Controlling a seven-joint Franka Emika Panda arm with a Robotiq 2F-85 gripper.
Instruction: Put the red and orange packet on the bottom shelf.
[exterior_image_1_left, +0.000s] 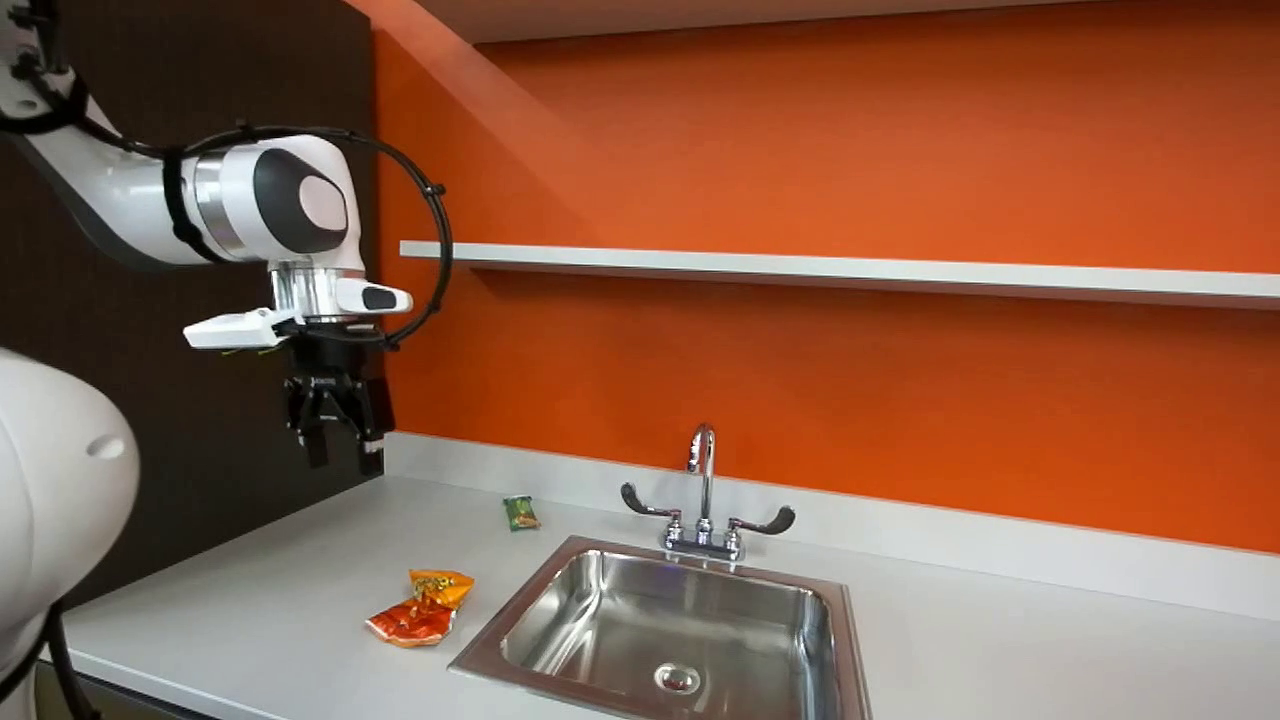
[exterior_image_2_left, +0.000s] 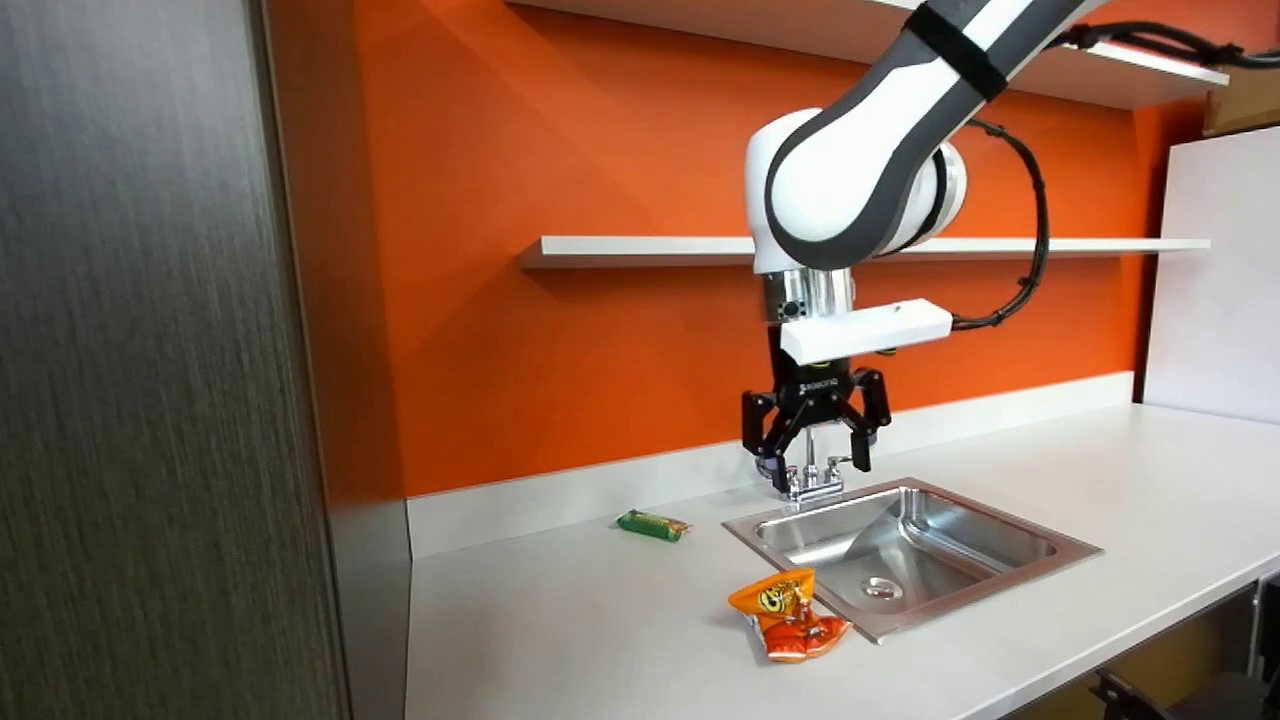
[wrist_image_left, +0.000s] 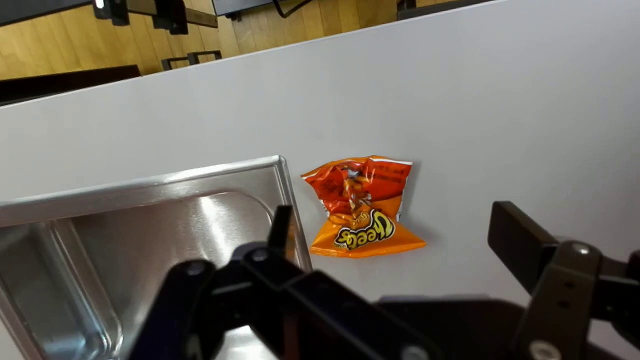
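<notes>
Gripper hangs fingers-down above the table, its two black fingers spread wide and nothing in their grasp. The white-and-dark arm carrying it bends down toward the wrist, with a black cable looping beside the joint in both exterior views. Lower down, the red and orange packet lies crinkled on the table, framed between the fingers in the wrist view. Yellow lettering on its orange end reads "Cheetos," upside down from that angle. The packet rests just beside the rim of a stainless sink, near one corner. Farther back on the table, well apart from it, sits a small green packet near the white backsplash. A chrome faucet with two lever handles stands at the sink's rear edge. Behind, an orange wall bears the bottom shelf, a long white board running above the sink and faucet. A higher shelf shows overhead in an exterior view, and a dark panel stands upright at one end of the table.
</notes>
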